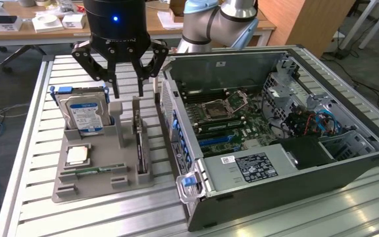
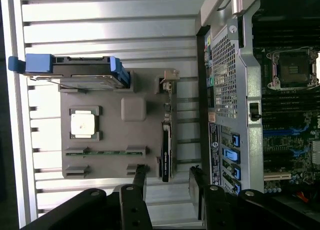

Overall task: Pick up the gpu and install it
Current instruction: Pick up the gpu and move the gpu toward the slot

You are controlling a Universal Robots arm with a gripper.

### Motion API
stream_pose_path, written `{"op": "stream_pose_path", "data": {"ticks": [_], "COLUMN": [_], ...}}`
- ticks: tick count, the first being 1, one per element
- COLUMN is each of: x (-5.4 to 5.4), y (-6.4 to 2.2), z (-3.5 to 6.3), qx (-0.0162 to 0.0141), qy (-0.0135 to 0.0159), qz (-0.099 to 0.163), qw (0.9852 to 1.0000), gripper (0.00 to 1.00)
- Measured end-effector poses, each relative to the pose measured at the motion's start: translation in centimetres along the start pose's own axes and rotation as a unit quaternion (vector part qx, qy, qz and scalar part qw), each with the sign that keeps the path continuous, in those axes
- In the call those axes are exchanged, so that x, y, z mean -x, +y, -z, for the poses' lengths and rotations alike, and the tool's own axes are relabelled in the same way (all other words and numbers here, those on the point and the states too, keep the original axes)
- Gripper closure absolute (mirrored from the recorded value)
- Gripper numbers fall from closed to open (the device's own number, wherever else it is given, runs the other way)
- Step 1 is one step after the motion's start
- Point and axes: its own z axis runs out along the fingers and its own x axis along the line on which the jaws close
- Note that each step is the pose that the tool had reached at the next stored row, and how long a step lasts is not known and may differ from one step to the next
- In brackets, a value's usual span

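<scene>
Hovering gripper [image 1: 129, 92]: jaws wide, gripping nothing
gpu [image 1: 140, 144]: on edge in grey holder [image 1: 100, 183] (slot nearest computer case [image 1: 295, 182]), just below the gripper, apparently untouched

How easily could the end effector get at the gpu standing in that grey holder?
Probably yes, easily: the end effector hangs open just above the gpu, whose top edge stands bare. The hard drive and the computer case flank it but leave a gap.

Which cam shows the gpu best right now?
Exterior view: the gpu stands on edge in the gray holder, its side partly visible. The wrist view looks down on the gpu edge-on, a thin dark strip.
</scene>
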Motion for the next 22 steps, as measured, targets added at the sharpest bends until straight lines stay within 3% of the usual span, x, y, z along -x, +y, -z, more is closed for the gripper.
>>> {"op": "stream_pose_path", "data": {"ticks": [22], "x": [0.0], "y": [-0.07], "z": [-1.61], "qx": [0.0], "qy": [0.0], "qz": [0.0], "qw": [1.0], "gripper": [0.53]}}
